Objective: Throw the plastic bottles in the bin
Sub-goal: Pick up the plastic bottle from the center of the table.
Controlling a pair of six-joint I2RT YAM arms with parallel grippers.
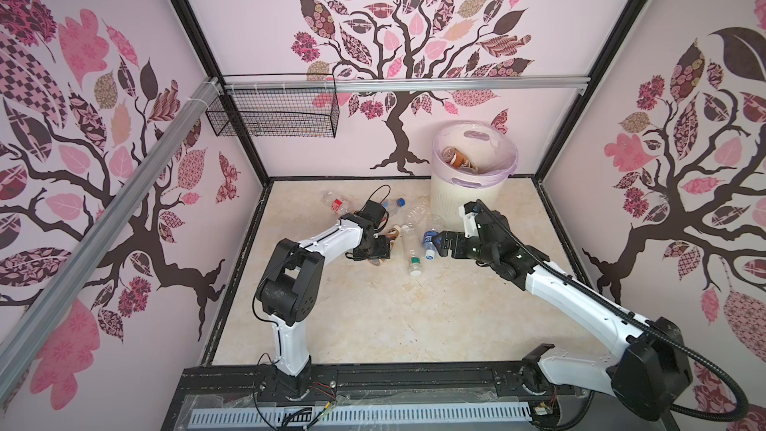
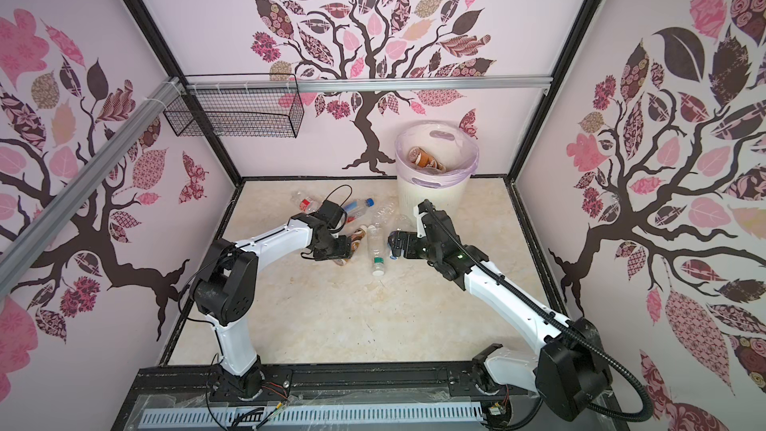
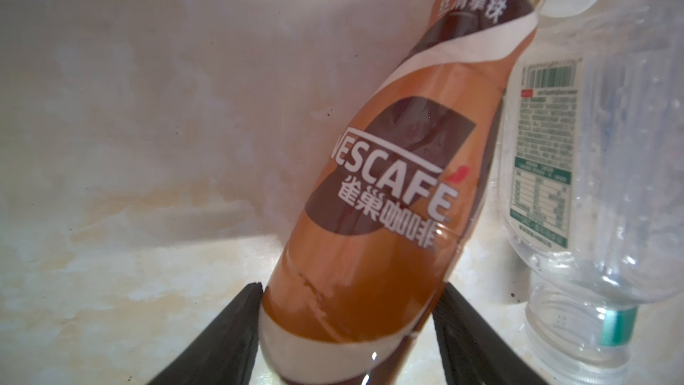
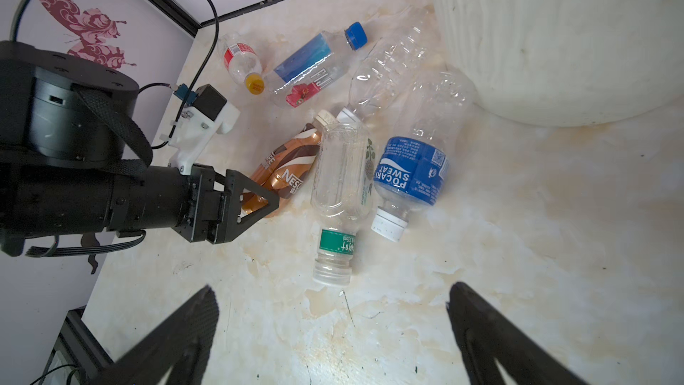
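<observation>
Left wrist view is filled by the brown coffee bottle (image 3: 370, 187), which lies on the cream marbled table (image 3: 111, 272). The left gripper (image 3: 351, 290) is closing around its lower body, with one black finger at each side.

In both top views, if the table is read as a clock with 12 at the back wall, this bottle (image 1: 391, 236) lies a little toward 12 from the centre. A clear bottle with a green band (image 4: 340, 179) touches it at its 3 o'clock. Against that one, again at 3 o'clock, lies a blue-labelled bottle (image 4: 411, 168) with a white cap. A blue-capped bottle (image 4: 307, 64) lies at 12 o'clock of the brown one. A red-labelled bottle (image 4: 240, 62) with a yellow cap is at about 11, and a crumpled clear bottle (image 4: 388, 64) is at about 1.

The bin (image 1: 449, 201) stands at 1 o'clock by the back edge, with a brown-labelled bottle (image 1: 456, 157) inside it. The right gripper (image 4: 333, 327) is near the cap end of the blue-labelled bottle, its fingers wide apart and nothing between them. A black wire basket (image 1: 277, 114) hangs on the back wall at 11 o'clock.
</observation>
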